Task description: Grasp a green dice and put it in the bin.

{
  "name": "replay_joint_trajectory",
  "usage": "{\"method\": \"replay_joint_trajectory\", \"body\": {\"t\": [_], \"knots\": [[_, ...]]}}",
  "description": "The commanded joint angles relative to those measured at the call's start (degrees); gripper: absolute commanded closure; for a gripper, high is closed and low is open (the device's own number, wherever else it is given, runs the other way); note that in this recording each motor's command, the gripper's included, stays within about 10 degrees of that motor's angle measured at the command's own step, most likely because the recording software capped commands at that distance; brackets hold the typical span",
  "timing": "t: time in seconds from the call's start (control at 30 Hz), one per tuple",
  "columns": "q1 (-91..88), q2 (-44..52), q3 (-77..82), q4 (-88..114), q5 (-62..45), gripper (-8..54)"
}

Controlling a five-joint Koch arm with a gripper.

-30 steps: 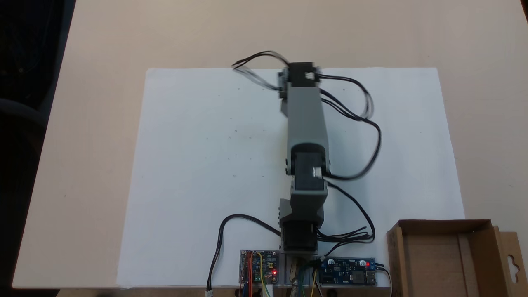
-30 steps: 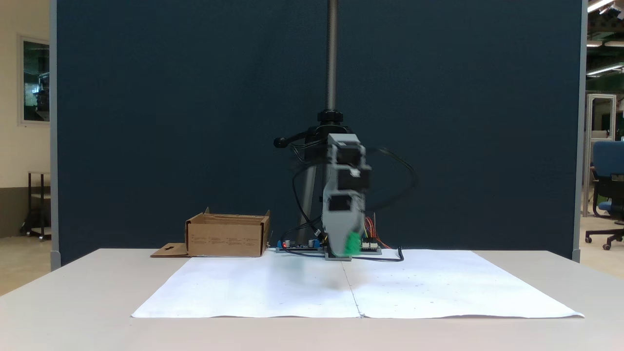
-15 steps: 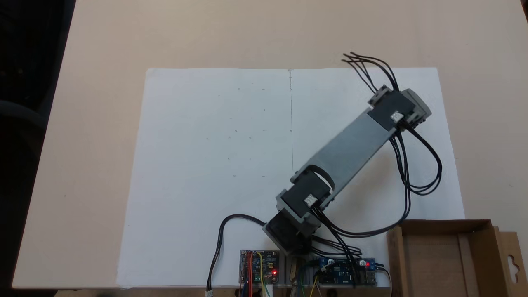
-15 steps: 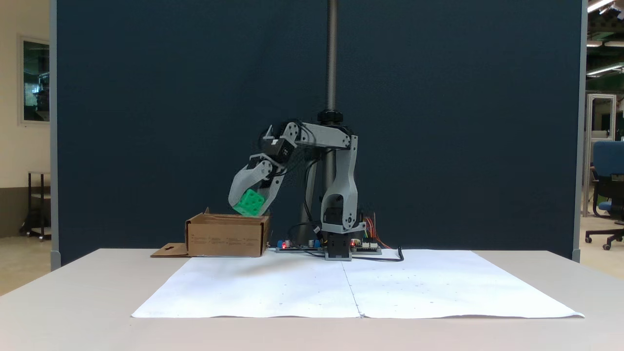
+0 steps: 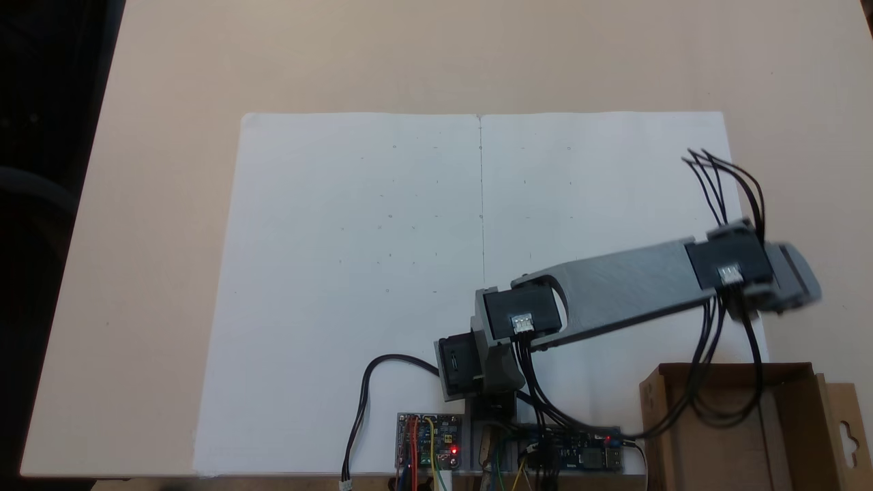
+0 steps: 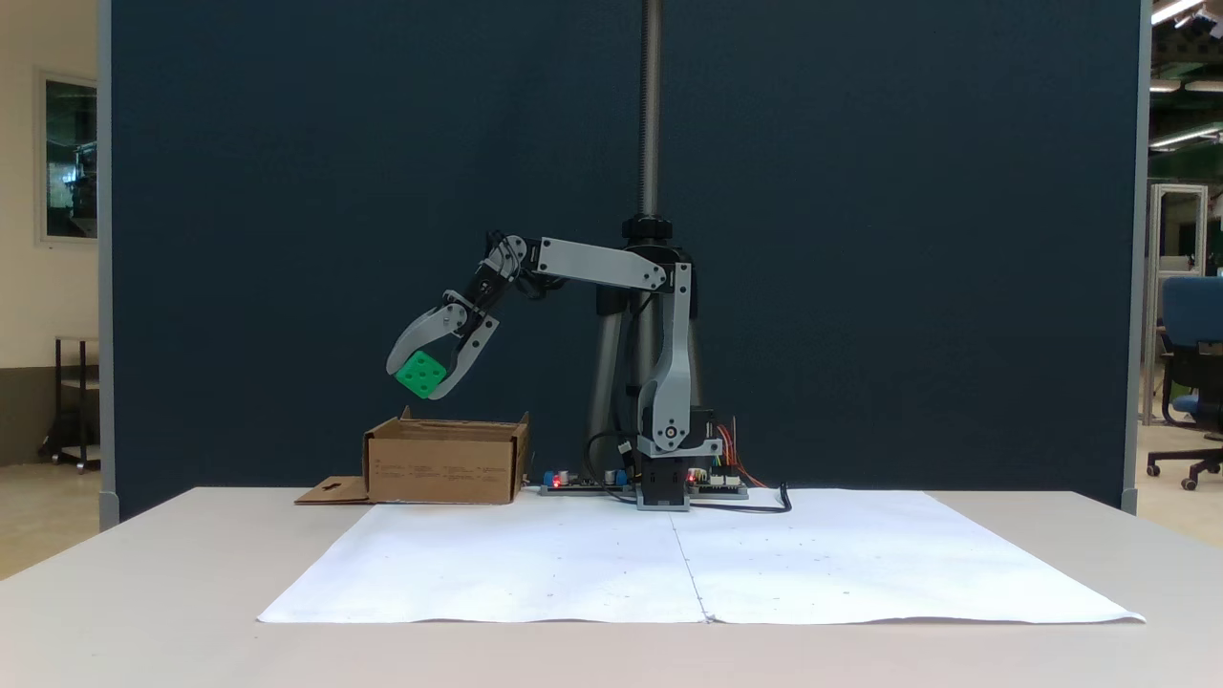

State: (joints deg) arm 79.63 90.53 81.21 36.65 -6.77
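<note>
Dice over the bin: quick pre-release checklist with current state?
1. Dice clamped in the gripper: ok, it sits between the two fingers.
2. Dice clear above the bin walls: ok, a gap shows in the side fixed view.
3. Dice within the bin's width: ok in the side fixed view, above its left part.
4. Dice within the bin's depth: cannot tell; in the top fixed view the arm hides the dice, and the wrist sits beyond the bin's far wall.
5. Cables clear of the bin: not ok, they drape over its opening.
</note>
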Motion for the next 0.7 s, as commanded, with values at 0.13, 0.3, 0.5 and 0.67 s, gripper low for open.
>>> {"method": "replay_joint_trajectory", "body": {"t": [0.13, 0.3, 0.5, 0.67], "knots": [[11.7, 0.4, -4.0, 12.5, -12.3, 33.9], [17.7, -2.2, -4.0, 12.3, -17.1, 33.9], [19.8, -6.4, -4.2, 8.9, -19.4, 33.9], [21.2, -10.7, -5.3, 4.3, -20.4, 33.9]]}}
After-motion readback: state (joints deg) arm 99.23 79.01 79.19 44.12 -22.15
